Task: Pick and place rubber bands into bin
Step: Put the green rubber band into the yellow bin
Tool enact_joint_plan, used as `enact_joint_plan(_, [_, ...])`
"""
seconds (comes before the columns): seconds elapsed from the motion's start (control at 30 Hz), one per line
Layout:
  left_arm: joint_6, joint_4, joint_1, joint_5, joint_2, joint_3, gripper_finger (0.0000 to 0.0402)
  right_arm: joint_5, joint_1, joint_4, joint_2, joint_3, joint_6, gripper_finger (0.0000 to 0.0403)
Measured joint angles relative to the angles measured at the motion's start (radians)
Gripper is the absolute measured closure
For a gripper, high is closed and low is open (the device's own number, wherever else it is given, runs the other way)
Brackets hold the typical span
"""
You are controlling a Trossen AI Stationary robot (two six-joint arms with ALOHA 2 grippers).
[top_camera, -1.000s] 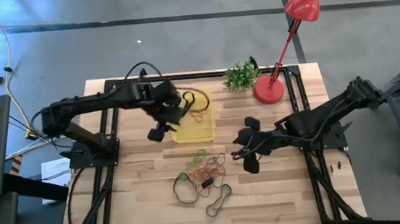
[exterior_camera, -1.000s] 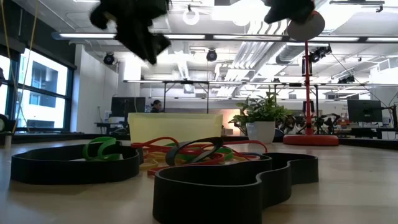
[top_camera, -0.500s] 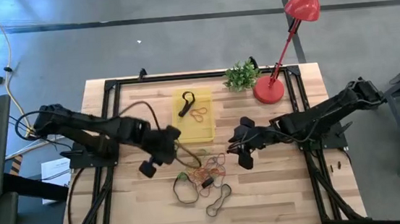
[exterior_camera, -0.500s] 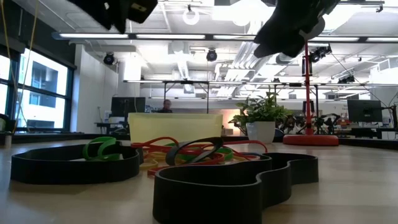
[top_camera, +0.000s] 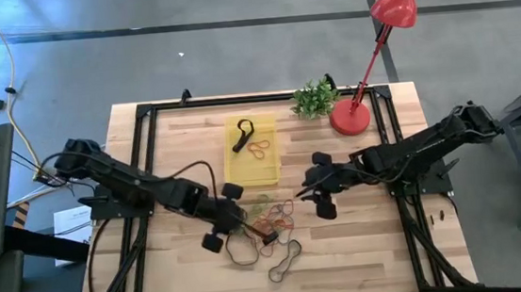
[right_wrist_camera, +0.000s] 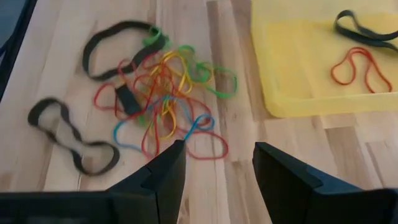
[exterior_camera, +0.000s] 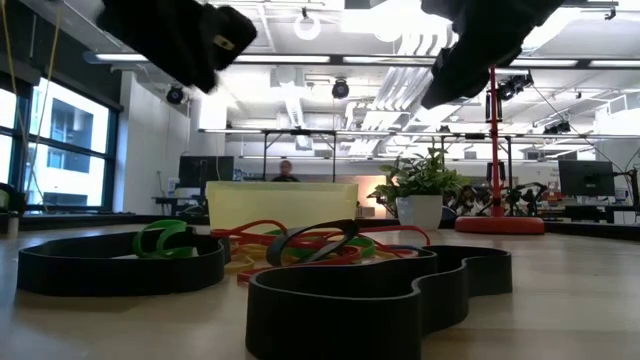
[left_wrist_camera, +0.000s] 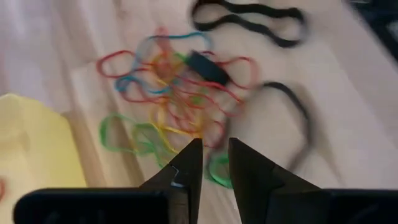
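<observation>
the left tool (left_wrist_camera: 214, 163), jaws nearly closed and empty, hovers over the tangle of thin coloured rubber bands (top_camera: 269, 223) mid-tabletop, near the shallow yellow plastic bin (top_camera: 253, 170); it should reopen, descend straight and pinch one strand.

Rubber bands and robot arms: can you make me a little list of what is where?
bin: shallow yellow plastic tray, holding one black and one orange rubber band
pile: tangle of coloured rubber bands on the wooden table, in front of the tray
left gripper: over the pile, fingers nearly together, holding nothing
right gripper: beside the pile, fingers open, holding nothing
</observation>
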State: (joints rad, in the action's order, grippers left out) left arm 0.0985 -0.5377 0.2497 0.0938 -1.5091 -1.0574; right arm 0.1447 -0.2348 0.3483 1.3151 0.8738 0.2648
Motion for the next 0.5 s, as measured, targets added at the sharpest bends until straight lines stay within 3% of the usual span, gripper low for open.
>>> enact_joint_plan(0.13, [-0.064,0.069,-0.029,0.070,-0.066,-0.001,0.0346,-0.003,0.000,0.009,0.000,0.000,-0.012,0.0226])
enact_joint_plan(0.5, [-0.151,0.067,-0.133,0.002,-0.197,0.000,0.0349,0.003,0.000,0.017,0.000,0.000,0.009,0.0226])
